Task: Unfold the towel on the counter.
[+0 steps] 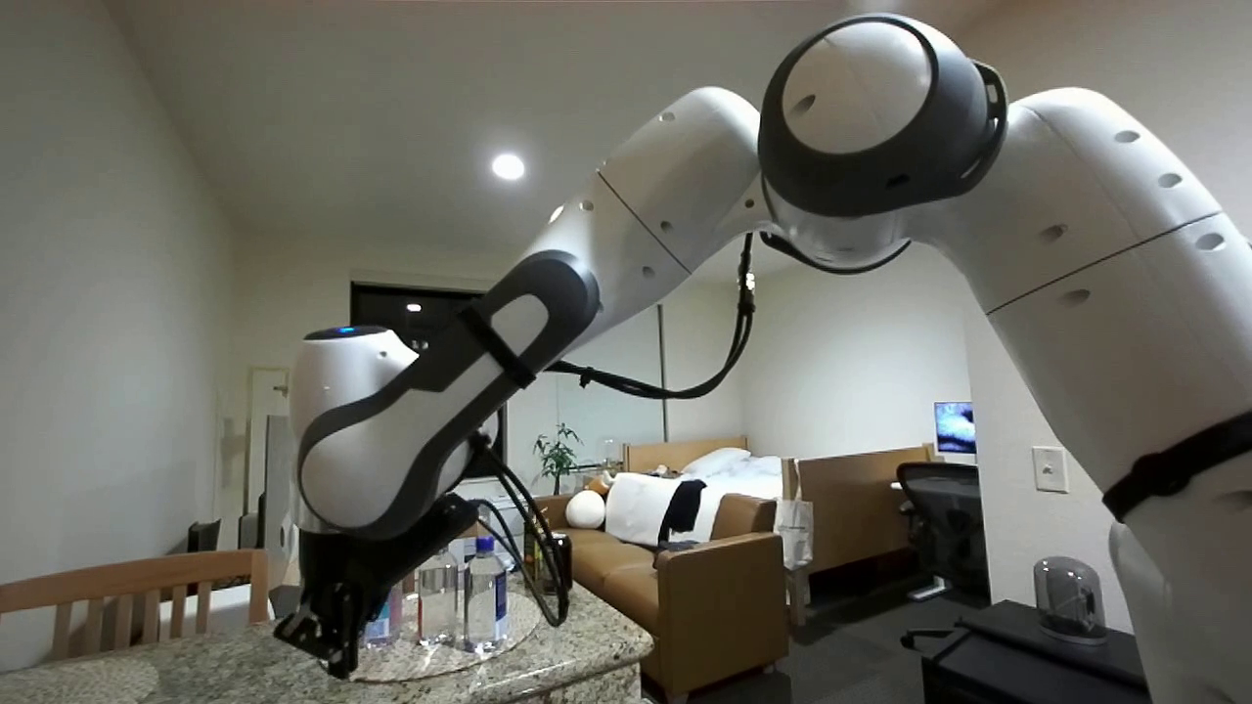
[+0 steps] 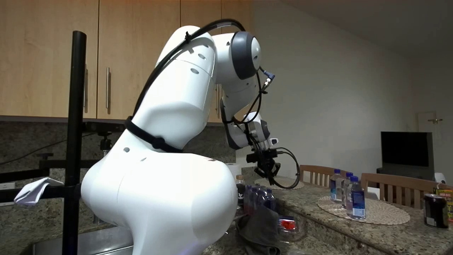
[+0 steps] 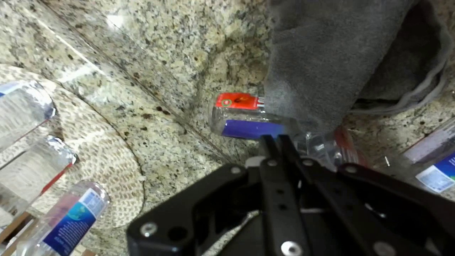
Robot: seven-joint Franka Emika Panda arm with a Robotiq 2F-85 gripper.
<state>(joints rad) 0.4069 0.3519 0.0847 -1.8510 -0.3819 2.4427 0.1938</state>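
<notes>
Grey, lying as a folded towel (image 3: 325, 60) on speckled tabletop (image 3: 245, 65), curling into a rounded loop below the closed claw (image 3: 274, 138).

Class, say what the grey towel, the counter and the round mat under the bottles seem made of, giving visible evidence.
Towel: soft, matte cloth, by its fuzzy nap and folds; fibre unclear.
Counter: probably granite or similar stone, polished, judging by speckles and bright reflections.
Mat: perhaps woven straw or paper cord, matte, from its coarse weave.
</notes>
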